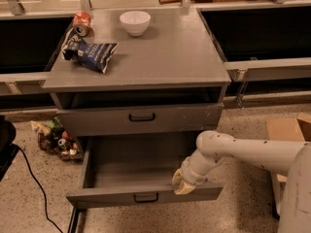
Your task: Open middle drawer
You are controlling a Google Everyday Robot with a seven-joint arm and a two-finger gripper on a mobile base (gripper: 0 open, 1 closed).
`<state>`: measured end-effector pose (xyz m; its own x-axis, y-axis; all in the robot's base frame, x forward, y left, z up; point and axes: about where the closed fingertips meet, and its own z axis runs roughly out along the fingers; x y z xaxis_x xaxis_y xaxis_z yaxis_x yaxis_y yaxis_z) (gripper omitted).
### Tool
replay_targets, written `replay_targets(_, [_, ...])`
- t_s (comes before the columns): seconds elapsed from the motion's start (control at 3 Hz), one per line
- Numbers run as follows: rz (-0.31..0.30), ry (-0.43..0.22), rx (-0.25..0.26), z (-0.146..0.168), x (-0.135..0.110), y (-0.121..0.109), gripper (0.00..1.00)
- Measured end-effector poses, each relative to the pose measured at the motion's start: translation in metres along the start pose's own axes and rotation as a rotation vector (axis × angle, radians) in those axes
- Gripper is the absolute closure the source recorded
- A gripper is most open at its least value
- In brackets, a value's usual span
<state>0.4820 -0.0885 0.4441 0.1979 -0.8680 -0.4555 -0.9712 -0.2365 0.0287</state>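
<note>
The middle drawer (116,194) is pulled well out of the grey cabinet (160,62). It has a low, wide front with a small black bar handle (146,197) and a plain grey, empty inside. My gripper (183,182) sits on the right part of the drawer's front top edge, to the right of the handle. My white arm (243,152) reaches in from the right.
Above it is a taller drawer (97,120) with a black handle. On the cabinet top are a white bowl (135,22), a blue chip bag (91,51) and a red can (81,22). Litter (56,140) and a black cable (36,188) lie at floor left, a cardboard box (286,130) at right.
</note>
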Motion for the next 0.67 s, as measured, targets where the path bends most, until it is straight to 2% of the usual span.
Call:
replay_targets(0.33, [0.008, -0.021, -0.019, 0.002, -0.0005, 0.0086, 1.0])
replay_targets(0.67, [0.008, -0.021, -0.019, 0.002, -0.0006, 0.0086, 0.81])
